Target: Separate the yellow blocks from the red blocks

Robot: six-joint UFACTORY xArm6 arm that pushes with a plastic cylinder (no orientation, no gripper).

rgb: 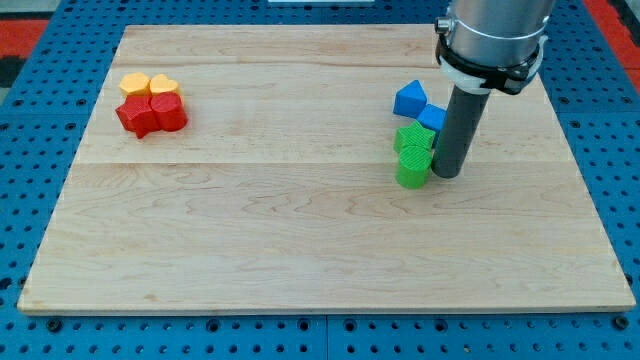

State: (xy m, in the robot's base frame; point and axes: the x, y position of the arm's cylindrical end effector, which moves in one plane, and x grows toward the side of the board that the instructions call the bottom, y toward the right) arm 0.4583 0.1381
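You had the task's blocks packed in one tight cluster near the board's (300,250) upper left corner: two yellow blocks, a hexagon-like yellow block (133,83) and a yellow heart (164,84), sat touching along the far side of two red blocks, a red star (137,117) and a red cylinder-like block (169,112). Each yellow piece pressed against the red piece just below it, so no gap was visible for a clean entry.

By their look, these were small, rigid, light plastic pieces that would slide easily on the smooth wood and would likely spin if struck off-centre. There was nothing to grasp with: your arm carried no jaws at all, only the bare rod, so handling meant pushing. The best contact, in my judgement, was the flank of a yellow block at the seam with the reds, pushing toward the view's top or right so the reds stayed put.

Measured from that cluster, my tip (447,176) stood well apart, far toward the view's right and slightly lower, touching or just beside the green blocks (413,155). Two blue blocks (416,104) lay just above the greens, also far right of the cluster.
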